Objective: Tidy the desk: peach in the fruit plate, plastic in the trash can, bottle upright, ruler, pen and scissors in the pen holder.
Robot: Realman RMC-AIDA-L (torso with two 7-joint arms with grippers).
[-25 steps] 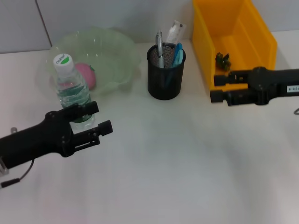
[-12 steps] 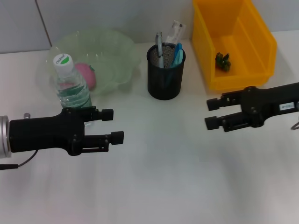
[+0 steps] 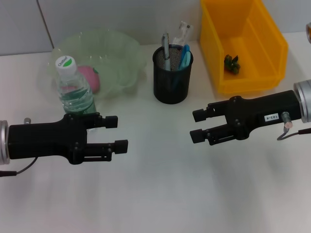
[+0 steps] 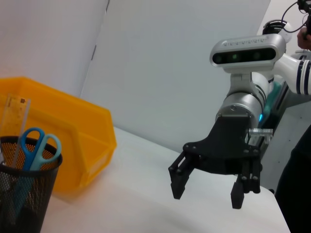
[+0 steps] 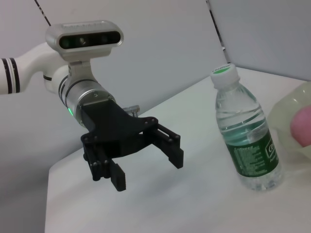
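The bottle (image 3: 74,88) stands upright at the back left, also shown as bottle (image 5: 247,140). Behind it the pink peach (image 3: 90,79) lies in the pale green fruit plate (image 3: 119,54). The black mesh pen holder (image 3: 172,80) holds the pen (image 3: 166,48), blue scissors (image 3: 184,56) and clear ruler (image 3: 182,33). A dark green piece of plastic (image 3: 232,63) lies in the yellow trash can (image 3: 268,47). My left gripper (image 3: 117,133) hovers open and empty just in front of the bottle. My right gripper (image 3: 195,126) is open and empty, in front of the trash can.
The two grippers point at each other across bare white table. The left wrist view shows the right gripper (image 4: 208,188) beyond the pen holder (image 4: 24,191) and trash can (image 4: 82,141). The right wrist view shows the left gripper (image 5: 146,167).
My right gripper has drawn away from the trash can, toward the middle of the table. My left arm has swung level and then stayed nearly still.
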